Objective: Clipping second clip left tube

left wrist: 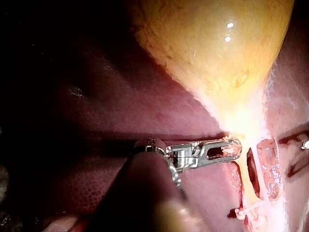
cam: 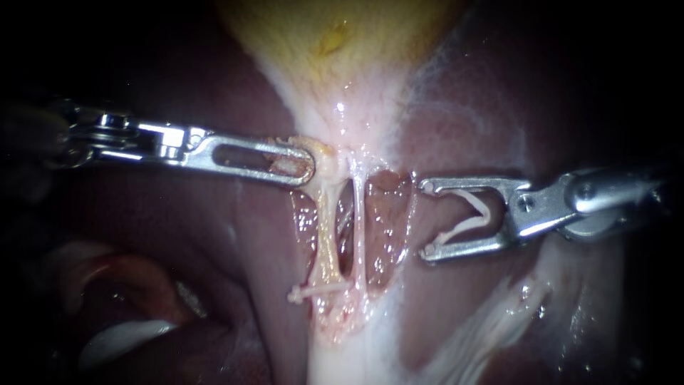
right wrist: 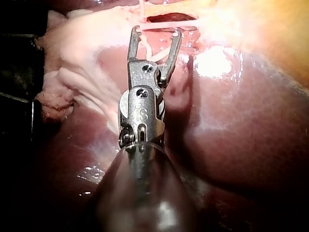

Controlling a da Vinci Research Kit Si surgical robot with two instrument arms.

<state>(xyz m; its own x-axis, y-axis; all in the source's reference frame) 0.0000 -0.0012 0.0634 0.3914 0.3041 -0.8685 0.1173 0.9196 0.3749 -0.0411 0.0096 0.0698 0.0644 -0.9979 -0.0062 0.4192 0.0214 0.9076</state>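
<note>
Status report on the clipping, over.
Left instrument clamping tissue above left tube. Right instrument carrying loaded clip, short of it. Right tube between.

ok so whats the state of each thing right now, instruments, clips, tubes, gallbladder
left instrument, shut on the gallbladder at its neck
right instrument, holding the loaded clip, short of both tubes
loaded clip, open, on no tube
left tube, uncut, one clip on it
applied clip, closed across the left tube's lower end
right tube, uncut, bare
gallbladder, gripped at its neck
</note>
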